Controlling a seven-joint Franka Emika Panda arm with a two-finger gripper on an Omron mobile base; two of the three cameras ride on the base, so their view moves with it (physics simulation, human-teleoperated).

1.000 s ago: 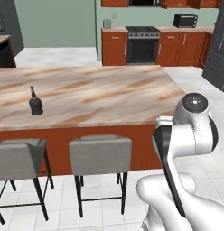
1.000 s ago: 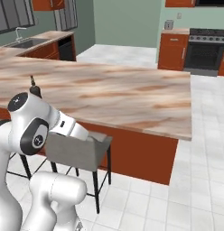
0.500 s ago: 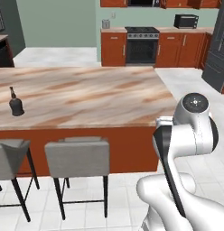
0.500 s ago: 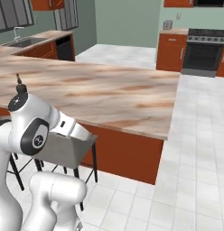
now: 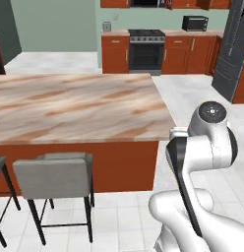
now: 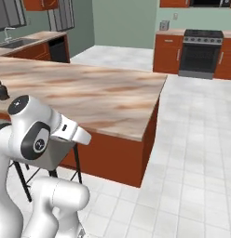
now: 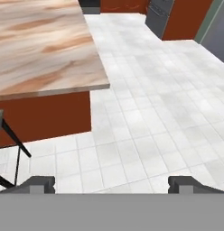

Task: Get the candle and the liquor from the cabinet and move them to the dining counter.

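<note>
The liquor [image 6: 1, 89], a small black bottle, stands on the dining counter [image 6: 94, 95] at the far left edge of the right base view. The same long marble-look dining counter [image 5: 79, 106] spans the left base view, and its corner [image 7: 46, 54] fills the upper left of the hand view. My gripper [image 7: 112, 184] hangs over white floor tiles beside that corner, open, its fingertips [image 7: 39, 182] wide apart with nothing between them. The candle is out of view. Red-brown wall cabinets [image 5: 116, 3] line the top edge; which one is the cabinet I cannot tell.
Grey stools [image 5: 52, 177] stand at the counter's near side. Along the far wall are a stove [image 5: 146, 49], a black toaster oven [image 5: 195, 23] and a dark fridge [image 5: 234, 49]. A sink counter [image 6: 24, 42] lies far left. Open tiled floor [image 6: 196, 139] spreads to the right.
The whole picture has shifted: the base has driven to the right along the counter. The bottle has slid left out of the left base view. The gripper stays open.
</note>
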